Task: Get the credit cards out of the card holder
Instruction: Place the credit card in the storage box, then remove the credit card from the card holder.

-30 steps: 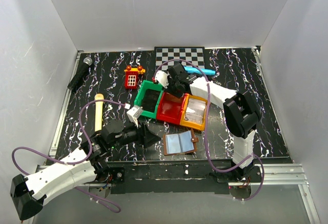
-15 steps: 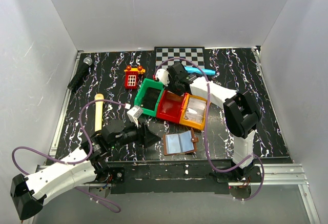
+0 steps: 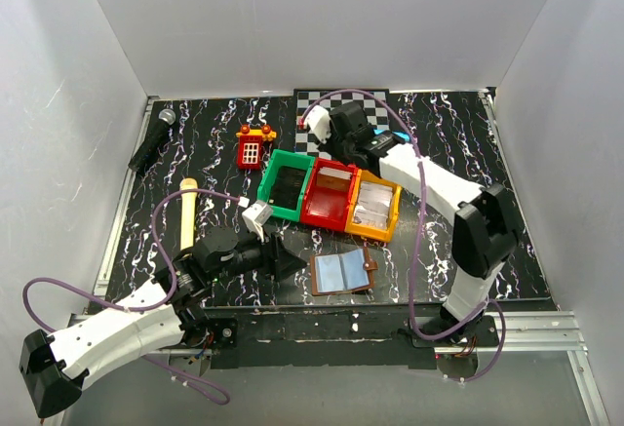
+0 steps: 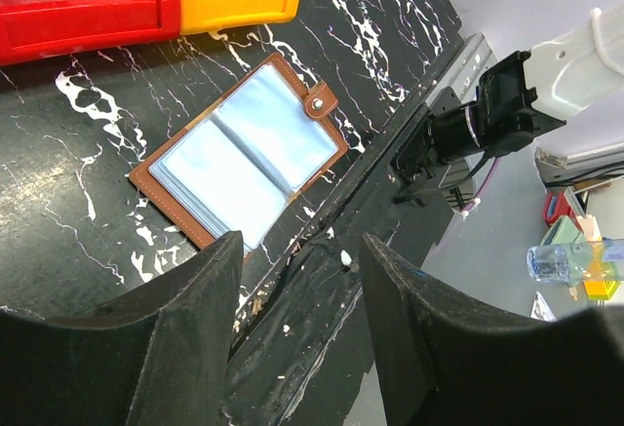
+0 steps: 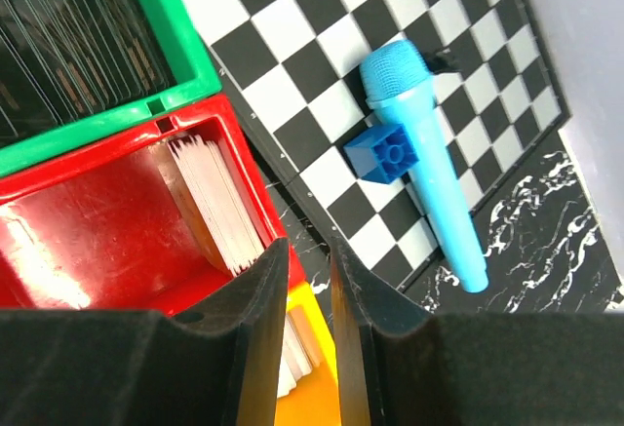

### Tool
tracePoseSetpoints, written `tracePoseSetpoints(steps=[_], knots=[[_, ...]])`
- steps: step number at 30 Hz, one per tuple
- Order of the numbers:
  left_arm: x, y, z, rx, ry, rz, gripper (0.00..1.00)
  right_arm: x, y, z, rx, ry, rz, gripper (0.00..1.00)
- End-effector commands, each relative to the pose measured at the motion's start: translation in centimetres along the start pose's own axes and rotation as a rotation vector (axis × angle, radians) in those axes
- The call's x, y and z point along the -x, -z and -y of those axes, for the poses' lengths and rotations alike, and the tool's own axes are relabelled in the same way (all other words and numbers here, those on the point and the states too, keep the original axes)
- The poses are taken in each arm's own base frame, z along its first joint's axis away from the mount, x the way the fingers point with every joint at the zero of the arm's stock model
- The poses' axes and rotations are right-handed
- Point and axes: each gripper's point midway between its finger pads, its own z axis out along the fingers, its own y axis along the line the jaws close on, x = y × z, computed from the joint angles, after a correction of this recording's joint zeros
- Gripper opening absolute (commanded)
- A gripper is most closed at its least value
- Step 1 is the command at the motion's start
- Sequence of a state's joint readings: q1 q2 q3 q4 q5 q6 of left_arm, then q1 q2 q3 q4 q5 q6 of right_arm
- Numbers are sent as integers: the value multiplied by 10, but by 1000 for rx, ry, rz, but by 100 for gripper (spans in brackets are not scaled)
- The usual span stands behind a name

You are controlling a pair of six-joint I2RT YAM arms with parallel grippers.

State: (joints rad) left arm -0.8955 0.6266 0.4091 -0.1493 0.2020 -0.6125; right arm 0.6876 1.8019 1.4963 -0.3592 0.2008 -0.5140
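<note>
The card holder (image 3: 343, 272) lies open on the table near the front edge, a brown wallet with pale blue pockets (image 4: 244, 148). My left gripper (image 3: 290, 260) (image 4: 302, 251) hovers just left of it, open and empty. A stack of whitish credit cards (image 5: 210, 202) leans in the red bin (image 3: 314, 213). More cards (image 3: 373, 207) lie in the orange bin (image 3: 370, 232). My right gripper (image 3: 339, 153) (image 5: 307, 246) hangs over the red bin's far edge, jaws a narrow gap apart with nothing between them.
A green bin (image 3: 269, 183) adjoins the red one. Behind the bins are a checkerboard (image 3: 366, 102), a blue microphone (image 5: 424, 153) and a blue brick (image 5: 383, 151). A red toy house (image 3: 253, 148), a black microphone (image 3: 153, 140) and a yellow microphone (image 3: 187, 213) lie left.
My right arm has pulled back from over the bins toward the checkerboard, and its jaws have parted slightly. The left arm and the wallet have not moved.
</note>
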Motion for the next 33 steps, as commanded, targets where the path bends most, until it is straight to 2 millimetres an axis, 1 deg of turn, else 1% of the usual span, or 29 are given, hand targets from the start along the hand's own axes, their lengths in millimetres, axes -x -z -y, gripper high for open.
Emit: tracePoseSetpoints(steps=[1,2,3,6,8,9,10,11,12,14,15,16,17,18,20,21,24,28,31,33], knots=[[21,3,11,-16,-21,51,51,39,47,24,-74,-152,142,32],[21,3,10,-13,-20,52,51,37,56,25,-81,-185,141,32],[22,3,10,-9,-20,55,51,39,68,27,-88,-233,159,32],[25,1,9,-2,-15,65,52,37,97,24,-100,-434,201,33],[25,0,7,6,-7,72,53,29,114,15,-83,-562,199,44],[27,-1,5,17,4,80,53,22,119,12,-91,-622,190,50],[28,-2,2,34,17,89,54,17,129,9,-88,-674,193,53],[27,-2,-1,49,30,92,55,10,136,4,-83,-719,183,60],[28,-3,-4,64,45,103,56,2,146,0,-80,-778,173,62],[28,-4,-9,86,74,118,59,-21,156,-12,-83,-920,142,88],[26,-4,-12,95,95,125,62,-34,159,-23,-64,-948,130,88],[26,-4,-15,111,132,136,67,-35,161,-38,14,-932,165,89],[25,-3,-17,123,171,142,75,-37,164,-50,79,-918,187,89],[25,-2,-19,133,200,148,82,-43,168,-62,127,-914,193,89],[20,-2,-20,139,233,135,87,-55,175,-80,177,-944,173,90],[17,-2,-22,150,234,126,89,-65,176,-87,183,-959,148,90],[7,-5,-24,146,245,87,88,-88,179,-119,259,-1002,61,82],[-12,-14,-26,118,321,40,82,-123,174,-153,295,-1045,-59,65],[-26,-19,-29,117,365,12,78,-145,168,-166,264,-1063,-119,62],[-32,-22,-30,126,375,-9,76,-155,167,-173,258,-1073,-163,62]])
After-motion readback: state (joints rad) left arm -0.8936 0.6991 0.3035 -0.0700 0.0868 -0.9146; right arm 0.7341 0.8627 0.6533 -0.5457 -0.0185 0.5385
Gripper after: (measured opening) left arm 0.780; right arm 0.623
